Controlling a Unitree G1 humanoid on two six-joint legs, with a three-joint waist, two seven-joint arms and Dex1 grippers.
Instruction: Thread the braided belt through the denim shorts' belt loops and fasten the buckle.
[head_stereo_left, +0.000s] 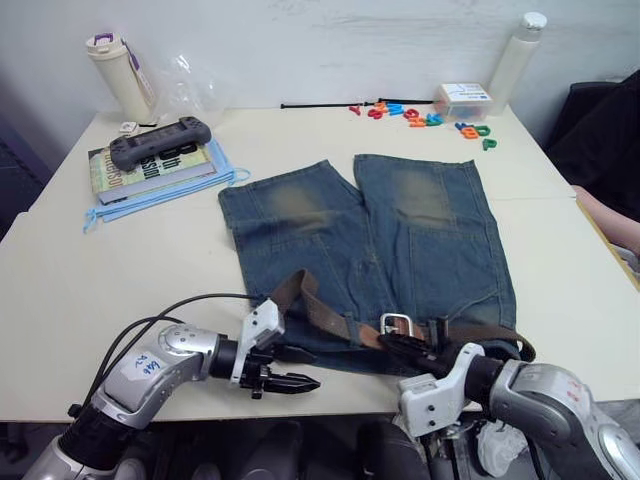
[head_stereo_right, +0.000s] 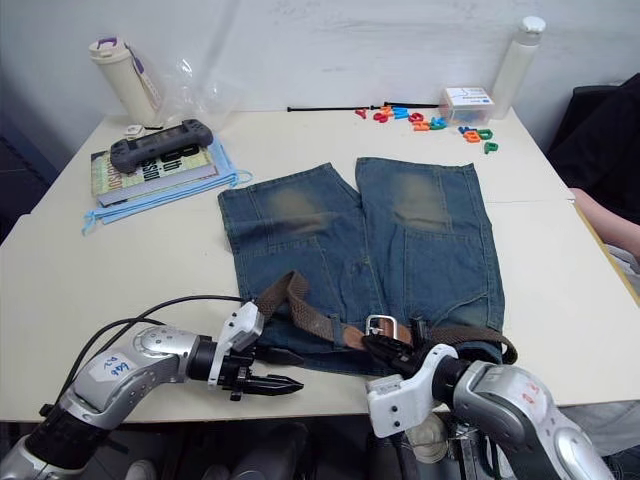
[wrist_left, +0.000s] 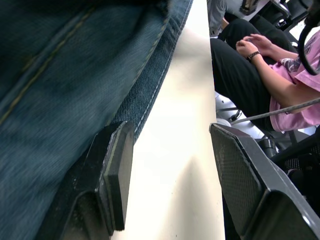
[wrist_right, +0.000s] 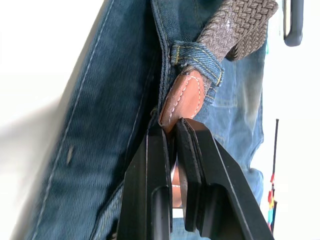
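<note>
You will find the belt (head_stereo_left: 320, 318) lying along the waistband of the shorts (head_stereo_left: 400, 250), at the near edge of the table (head_stereo_left: 60, 290). Its braided strap loops up over the denim toward the left, and the silver buckle (head_stereo_left: 397, 323) rests on the waistband near the middle. In the right wrist view, the tan leather end passes under a belt loop (wrist_right: 197, 57), with the braided part emerging beyond it.

The right gripper (wrist_right: 172, 132) has its fingers pressed together, pinching the tan leather end just short of that loop. The left gripper (head_stereo_left: 290, 372) sits at the near-left corner of the shorts, its fingers spread and holding nothing; one finger (wrist_left: 117, 175) lies against the denim edge, the other over bare table.

The shorts lie flat, legs pointing to the far edge. At the far-left corner you see a book (head_stereo_left: 150, 170) carrying a game controller (head_stereo_left: 160, 143); coloured letters (head_stereo_left: 420, 118) and two bottles (head_stereo_left: 120, 75) stand along the far edge. A person (wrist_left: 280, 85) sits beyond the right edge.
</note>
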